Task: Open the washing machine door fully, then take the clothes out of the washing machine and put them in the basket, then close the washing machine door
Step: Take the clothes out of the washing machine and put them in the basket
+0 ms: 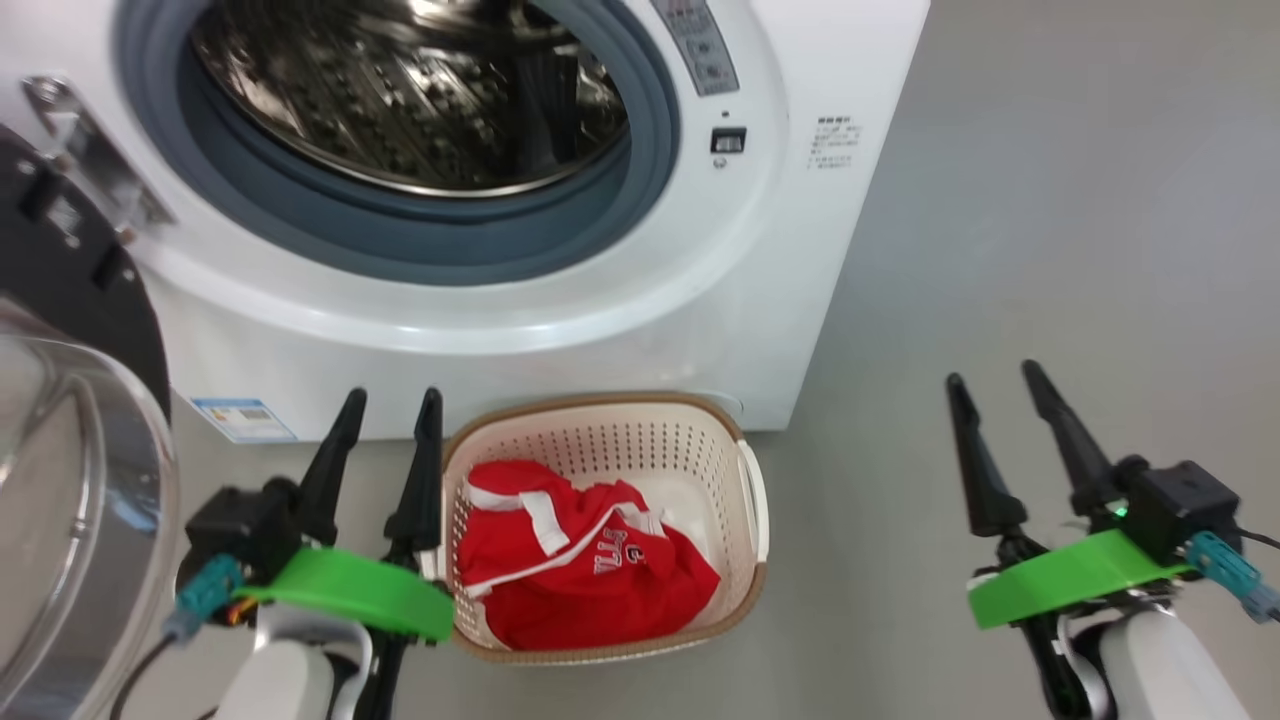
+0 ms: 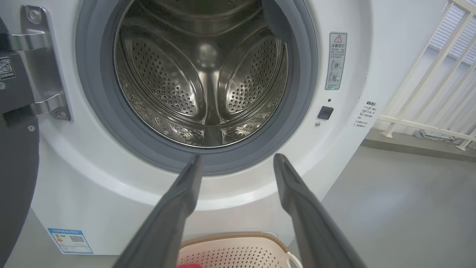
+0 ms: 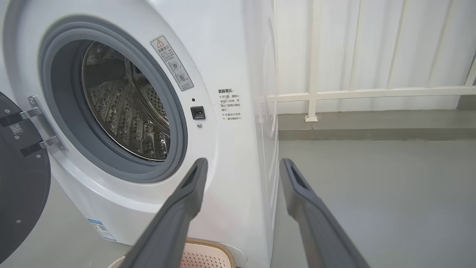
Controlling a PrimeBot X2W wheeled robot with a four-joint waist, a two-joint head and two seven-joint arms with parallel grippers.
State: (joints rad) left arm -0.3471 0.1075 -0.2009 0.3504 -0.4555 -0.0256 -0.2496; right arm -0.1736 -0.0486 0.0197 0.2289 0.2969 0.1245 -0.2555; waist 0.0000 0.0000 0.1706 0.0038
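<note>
Washing machine point(image 1: 500, 340): white front-loader on the far side of the scene, standing on a grey floor point(image 1: 1050, 250). Its mouth is uncovered, with a grey gasket point(image 1: 420, 240) ringing the perforated steel drum point(image 1: 420, 90).

Washing machine door point(image 1: 80, 290): swung open to the left of the machine and hanging on its metal hinge point(image 1: 90, 160). The black inner face and the clear glass bowl point(image 1: 80, 500) are turned toward the near side.

White railing point(image 3: 372, 93): stands behind the machine, to its right.

Basket point(image 1: 590, 402): cream with a brown rim, on the floor just in front of the machine's lower front.

Clothes point(image 1: 590, 580): a bunched red garment with white trim and white lettering lies inside the basket, covering most of its bottom.

Left gripper point(image 1: 393, 400): near left, just beside the basket's left rim. The fingers are spread and point toward the machine, with nothing between them. In the left wrist view the gripper point(image 2: 238, 158) frames the lower edge of the gasket.

Right gripper point(image 1: 993, 373): near right, over bare floor and well apart from the basket. The fingers are spread and hold nothing. In the right wrist view the gripper point(image 3: 243, 160) straddles the machine's right front corner.

Blue label point(image 1: 243, 418): low on the machine's front, to the left.
</note>
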